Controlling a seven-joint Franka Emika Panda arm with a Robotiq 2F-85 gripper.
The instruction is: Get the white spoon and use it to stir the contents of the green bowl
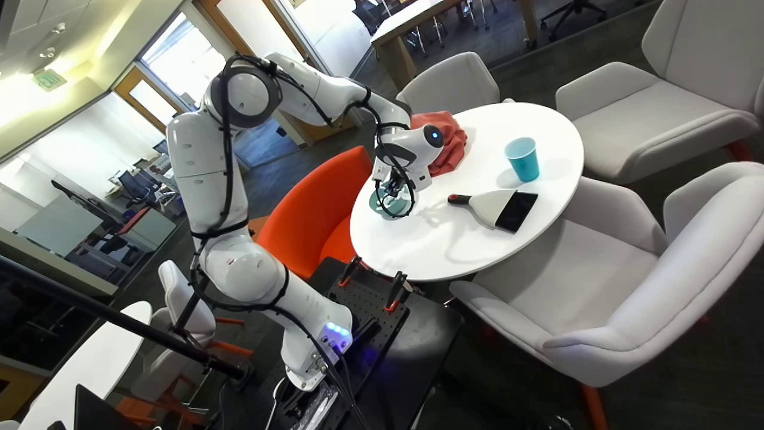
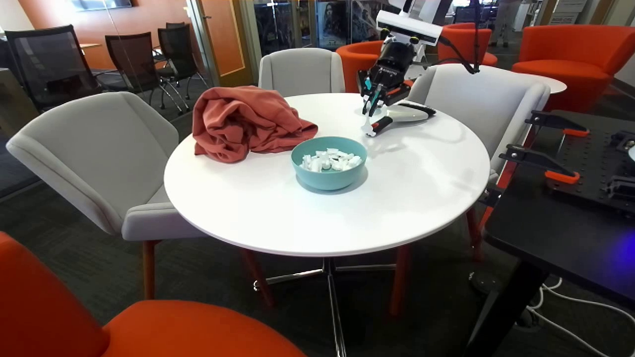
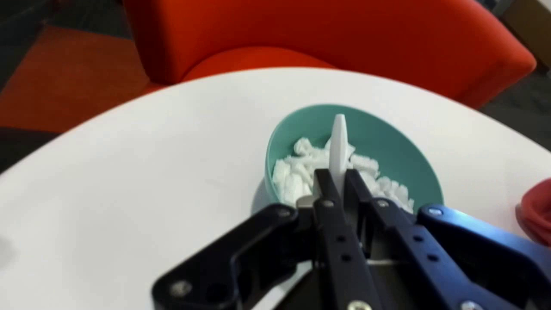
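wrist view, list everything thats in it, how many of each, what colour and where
Table: 1, white, across the middle and left
Green bowl: 1, teal-green, on the table, right of centre
White pieces: many, too heaped to count, white, inside the green bowl
White spoon: 1, white, one end seen against the green bowl
Red cloth: 1, red, right edge, cut off by the frame
Chair: 1, red-orange, top, beyond the table edge
Floor: 1, dark, upper right between chair and table
Blurred slab: 1, orange-brown, upper left, cannot tell what it is
Corner shape: 1, brown, top right, unclear
Pincer: 1, black, bottom, gripping the white spoon
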